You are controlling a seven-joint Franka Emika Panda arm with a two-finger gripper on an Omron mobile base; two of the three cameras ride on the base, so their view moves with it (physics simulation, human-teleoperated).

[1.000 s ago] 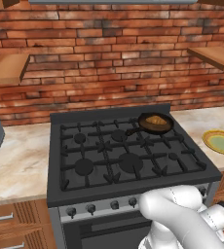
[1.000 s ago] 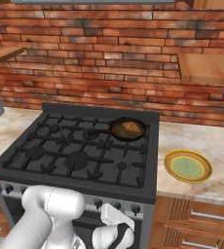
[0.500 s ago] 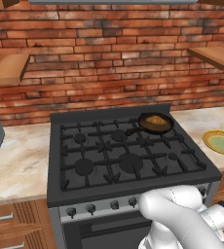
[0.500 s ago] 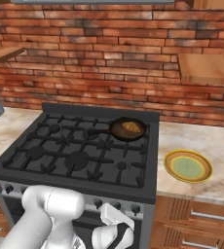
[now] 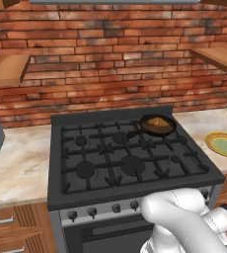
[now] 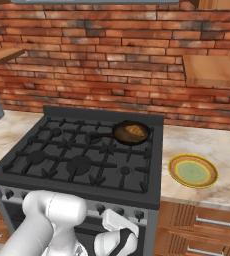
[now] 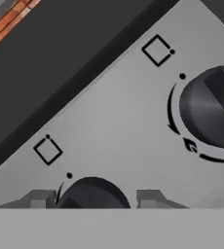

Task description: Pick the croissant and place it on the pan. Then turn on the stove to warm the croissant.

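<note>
Clamping a stove (image 5: 125, 158) knob (image 7: 92, 193) at lower centre, the gripper (image 7: 94, 198) was closed; croissant (image 5: 158, 122) lay in the pan (image 5: 156, 125), upper right

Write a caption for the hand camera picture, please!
Gripper shut on a dark stove knob, another knob beside it on the silver panel.

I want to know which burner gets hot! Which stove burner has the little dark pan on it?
The back right burner of the black gas stove. The small dark frying pan with the golden-brown croissant sits there; the other burners are bare.
</note>
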